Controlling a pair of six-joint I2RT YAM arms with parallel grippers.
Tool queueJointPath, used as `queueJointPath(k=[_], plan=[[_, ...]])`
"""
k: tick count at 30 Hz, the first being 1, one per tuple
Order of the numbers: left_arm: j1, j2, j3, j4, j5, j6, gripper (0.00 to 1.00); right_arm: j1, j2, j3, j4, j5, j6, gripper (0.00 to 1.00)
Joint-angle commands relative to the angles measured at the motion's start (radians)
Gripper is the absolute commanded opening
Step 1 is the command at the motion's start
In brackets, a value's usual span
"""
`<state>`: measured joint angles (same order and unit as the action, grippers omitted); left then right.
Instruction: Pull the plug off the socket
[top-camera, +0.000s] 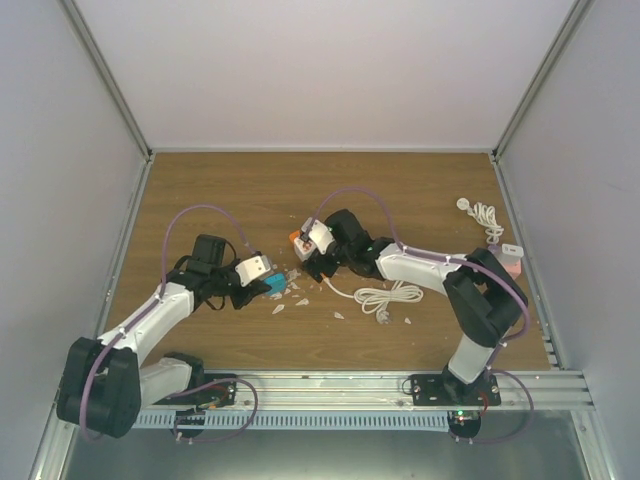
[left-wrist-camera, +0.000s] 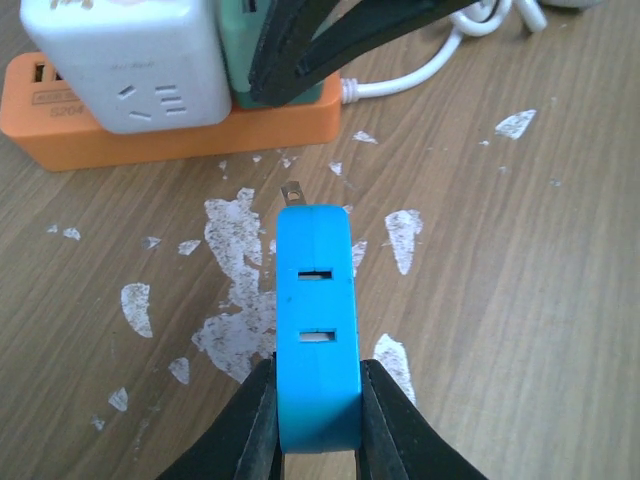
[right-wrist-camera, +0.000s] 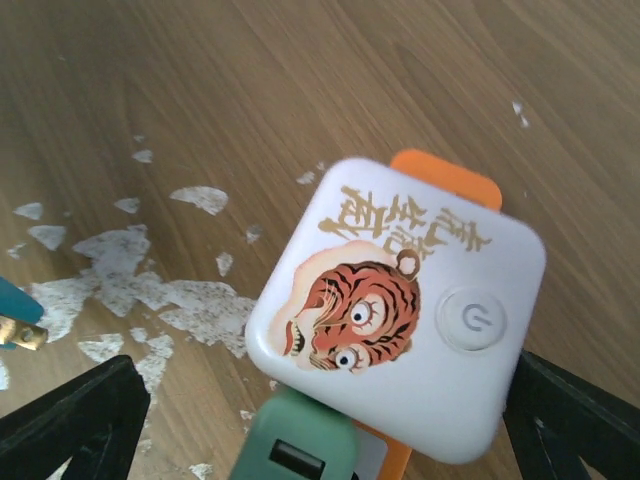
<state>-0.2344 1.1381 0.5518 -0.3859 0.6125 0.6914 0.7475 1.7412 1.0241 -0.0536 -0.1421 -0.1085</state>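
Top external view: big brown wood table (top-camera: 200, 200), w/ two arms reaching in from the near edge. The left arm (top-camera: 150, 315) bends in to the middle & the right arm (top-camera: 420, 265) bends across to meet it. Next biggest is the orange socket strip (left-wrist-camera: 180, 140), lying flat on the table near the middle. A white cube (right-wrist-camera: 400, 310) w/ a tiger face & a round power button (right-wrist-camera: 470, 320) sits plugged on top of it. A green block (right-wrist-camera: 295, 440) sits just beside the cube. A white cable (top-camera: 385, 297) runs from the strip & lies in a loose coil by the right arm. The right gripper (right-wrist-camera: 320, 400) hangs over the strip w/ its jaws spread wide. The cube is btwn them & they are not closed on anything. The left gripper (left-wrist-camera: 320, 372) has its jaws pinched tight on the blue plug (left-wrist-camera: 318, 300). The plug is off the socket, near it but not touching, w/ bare wood btwn them. Its metal prong (left-wrist-camera: 293, 190) points at the strip. Small white flecks (left-wrist-camera: 240, 240) are scattered on the wood under the plug.
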Motion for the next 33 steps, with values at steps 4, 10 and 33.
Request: queueJointPath(k=[4,10,33], plan=[[0.005,-0.066,0.096,-0.148,0.134,0.027,0.13,-0.010,-0.143,0.058,-0.039,-0.129,-0.109,1.00],[0.004,-0.107,0.205,-0.306,0.295,0.070,0.13,-0.082,-0.294,0.059,-0.113,-0.297,-0.197,1.00],[0.002,-0.139,0.449,-0.550,0.748,0.150,0.09,-0.180,-0.481,0.162,-0.402,-0.812,-0.255,1.00]])
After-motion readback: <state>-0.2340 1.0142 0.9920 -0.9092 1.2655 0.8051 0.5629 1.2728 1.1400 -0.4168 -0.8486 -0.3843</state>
